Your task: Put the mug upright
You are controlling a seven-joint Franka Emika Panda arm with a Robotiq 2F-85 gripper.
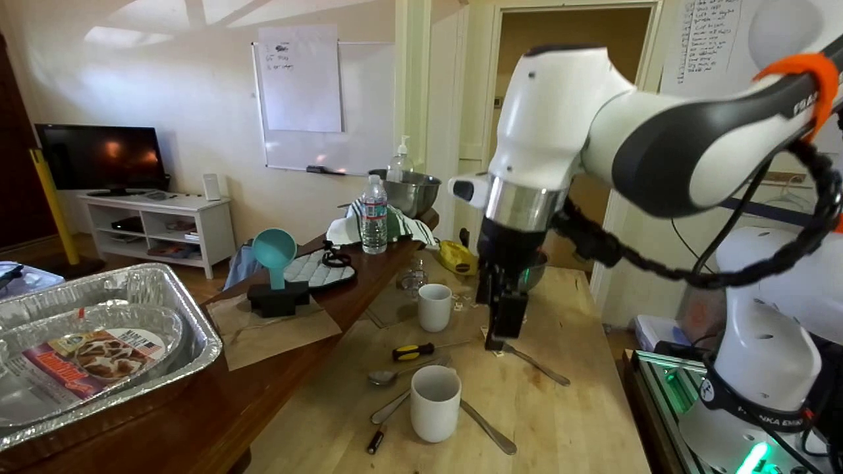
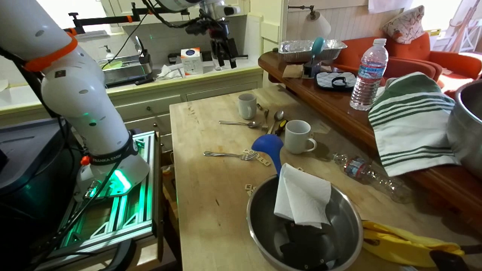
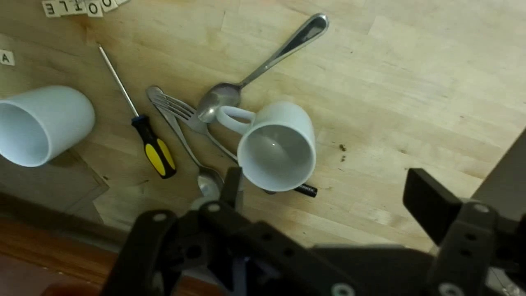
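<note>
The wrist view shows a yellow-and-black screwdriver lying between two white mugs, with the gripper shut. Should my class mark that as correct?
Not quite: the gripper is open, not shut. The wrist view shows its fingers standing wide apart. As stated, the yellow-and-black screwdriver lies between two white mugs.

Kitchen drawers (image 2: 162,106), a television (image 1: 102,158) and orange seats (image 2: 413,48) mark this as a home.

I count 2 white mugs (image 3: 276,150), 2 spoons (image 3: 220,96), 2 forks (image 3: 196,123), 2 water bottles (image 2: 369,75), 2 steel bowls (image 2: 265,216), 1 screwdriver (image 3: 153,146), 1 blue ladle (image 2: 268,143), 1 striped towel (image 2: 410,120). Can't fully count letter tiles (image 3: 93,7).
</note>
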